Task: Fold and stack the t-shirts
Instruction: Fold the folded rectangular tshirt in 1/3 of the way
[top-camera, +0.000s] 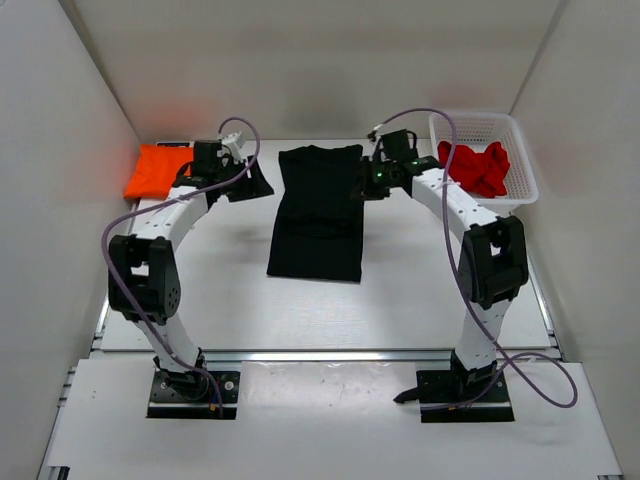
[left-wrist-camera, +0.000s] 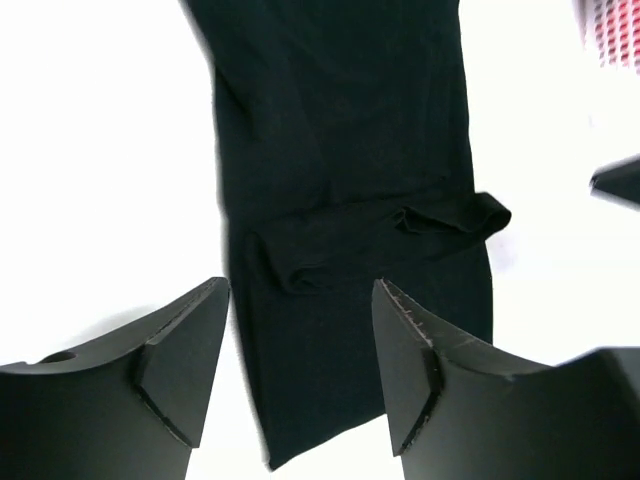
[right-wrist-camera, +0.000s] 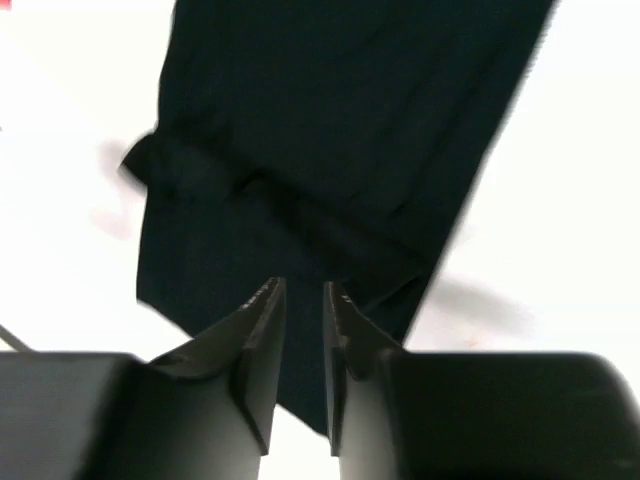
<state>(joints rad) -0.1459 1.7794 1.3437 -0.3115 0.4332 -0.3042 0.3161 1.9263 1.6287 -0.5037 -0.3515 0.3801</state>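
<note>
A black t-shirt (top-camera: 318, 212) lies flat in the middle of the table, folded into a long narrow strip with its sleeves tucked in. My left gripper (top-camera: 243, 178) hangs off the shirt's far left corner. In the left wrist view it (left-wrist-camera: 300, 290) stands wide open, with the black t-shirt (left-wrist-camera: 340, 150) below and nothing between the fingers. My right gripper (top-camera: 368, 181) is at the shirt's far right corner. In the right wrist view its (right-wrist-camera: 303, 288) jaws are a narrow gap apart over the black t-shirt (right-wrist-camera: 330, 120). An orange t-shirt (top-camera: 157, 170) lies folded at the far left. A red t-shirt (top-camera: 476, 166) sits crumpled in the basket.
A white mesh basket (top-camera: 525, 178) stands at the far right corner, next to the right arm's forearm. White walls close in the table on the left, the back and the right. Purple cables loop off both arms.
</note>
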